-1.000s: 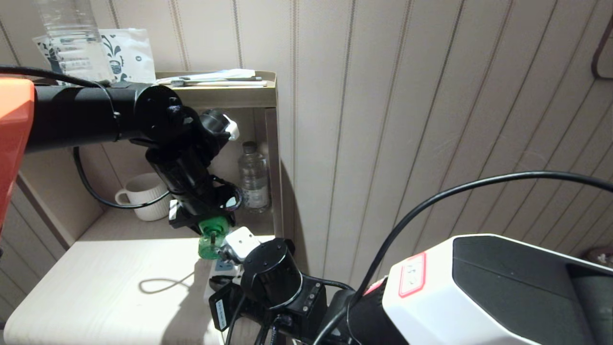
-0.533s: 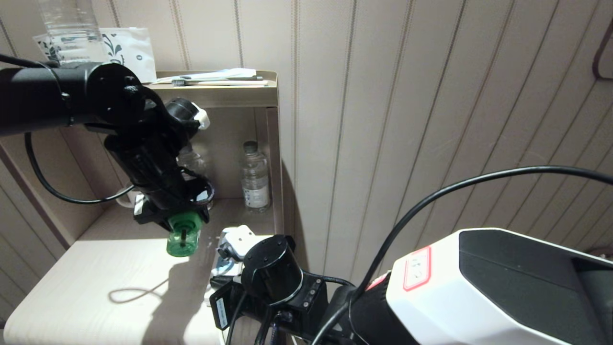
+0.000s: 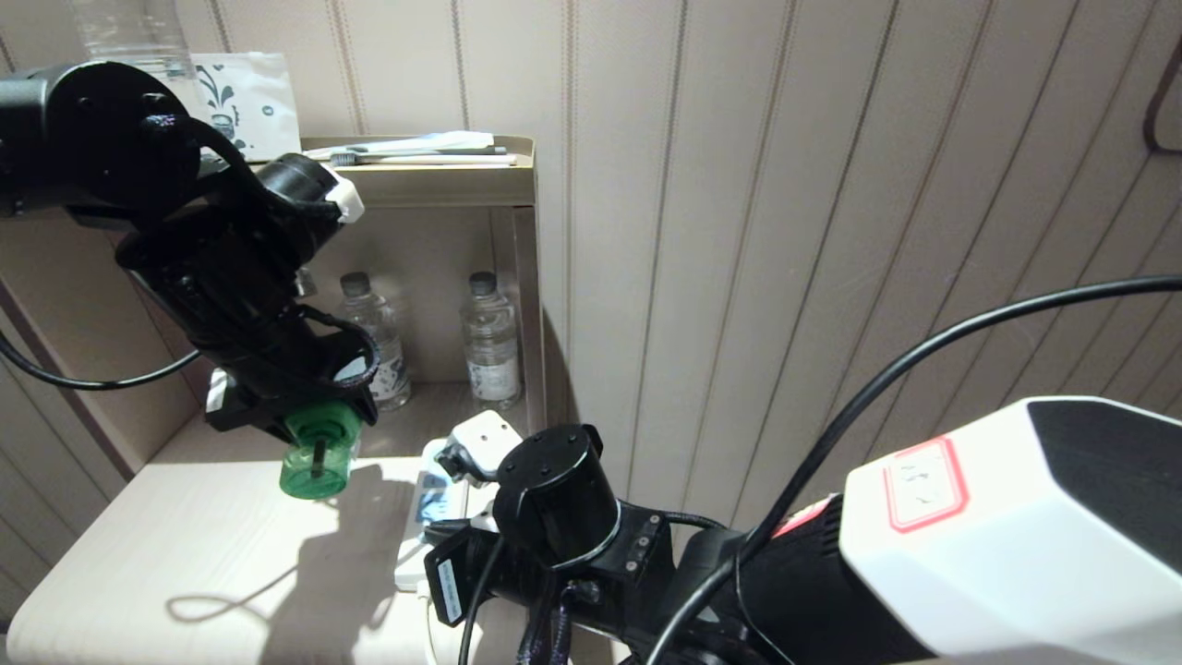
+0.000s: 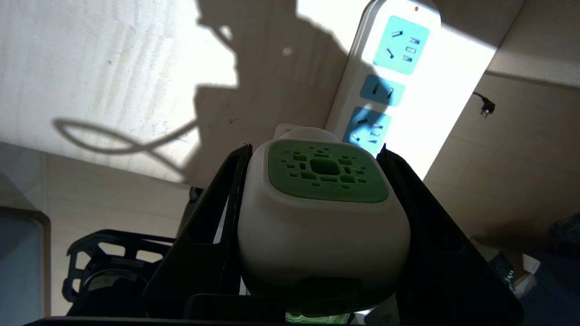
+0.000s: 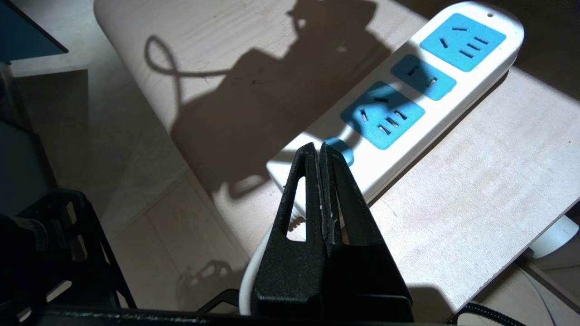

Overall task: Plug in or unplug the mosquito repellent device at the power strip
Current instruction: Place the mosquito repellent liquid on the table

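Head cam sits high, looks forward and down past both my arms at the table (image 3: pixel 138 563) and wall shelf. Left wrist cam looks straight down from above the power strip (image 4: pixel 385 81), close in. Right wrist cam looks down at the power strip's cable end, closer, at a slant. All three share the power strip and table.

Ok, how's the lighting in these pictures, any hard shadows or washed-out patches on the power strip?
Head view: hard light from above casts a sharp arm shadow on the table beside the power strip. Left wrist view: the strip's far end is glaring, nearly washed out, while the mosquito repellent device in the left gripper sits in shade. Right wrist view: shadow crosses the strip near the shut right gripper.
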Available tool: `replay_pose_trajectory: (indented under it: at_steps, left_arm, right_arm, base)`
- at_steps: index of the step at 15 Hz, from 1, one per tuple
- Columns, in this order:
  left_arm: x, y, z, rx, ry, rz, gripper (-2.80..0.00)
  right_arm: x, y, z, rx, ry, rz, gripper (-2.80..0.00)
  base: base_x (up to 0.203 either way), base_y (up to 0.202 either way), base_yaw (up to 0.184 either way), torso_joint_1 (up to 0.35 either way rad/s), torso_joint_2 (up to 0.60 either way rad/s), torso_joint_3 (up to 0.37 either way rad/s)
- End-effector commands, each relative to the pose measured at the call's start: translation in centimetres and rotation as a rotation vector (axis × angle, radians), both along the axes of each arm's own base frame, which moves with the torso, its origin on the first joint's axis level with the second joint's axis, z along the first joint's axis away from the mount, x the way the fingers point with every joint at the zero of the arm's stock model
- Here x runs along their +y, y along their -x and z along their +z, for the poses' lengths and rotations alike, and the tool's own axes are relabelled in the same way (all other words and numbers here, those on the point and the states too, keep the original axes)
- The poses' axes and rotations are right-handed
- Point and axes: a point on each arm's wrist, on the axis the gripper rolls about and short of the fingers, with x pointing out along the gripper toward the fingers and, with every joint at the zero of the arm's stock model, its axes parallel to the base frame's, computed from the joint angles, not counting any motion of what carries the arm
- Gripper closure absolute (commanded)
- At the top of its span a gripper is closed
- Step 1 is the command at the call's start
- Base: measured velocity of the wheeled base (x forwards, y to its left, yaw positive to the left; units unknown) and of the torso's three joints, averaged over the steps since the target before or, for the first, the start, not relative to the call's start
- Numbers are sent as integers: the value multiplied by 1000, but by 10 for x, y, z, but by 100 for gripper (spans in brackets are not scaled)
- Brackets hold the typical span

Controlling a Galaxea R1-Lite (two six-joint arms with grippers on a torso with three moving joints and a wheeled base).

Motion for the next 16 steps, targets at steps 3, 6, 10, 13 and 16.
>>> replay_pose_trajectory:
  at_steps: [3, 6, 10, 13, 16]
  left_arm:
    - [5, 12, 5, 3, -1, 5, 0]
    - [7, 18, -7, 55, -27, 6, 0]
    - [8, 23, -9, 68, -36, 3, 0]
    - [10, 26, -13, 70, -53, -9, 0]
    - [10, 25, -24, 44, -47, -21, 0]
  right_arm:
    - [-14, 8, 46, -65, -91, 0, 0]
    - [-29, 17, 63, -82, -116, -2, 0]
    - [-56, 28, 83, -101, -122, -23, 0]
    - [-86, 36, 101, -140, -103, -98, 0]
    - [-116, 49, 106, -208, -34, -214, 0]
  base:
    - [0, 0, 0, 0, 0, 0]
    - [0, 0, 0, 0, 0, 0]
    - [0, 0, 0, 0, 0, 0]
    - [0, 0, 0, 0, 0, 0]
    - [0, 0, 0, 0, 0, 0]
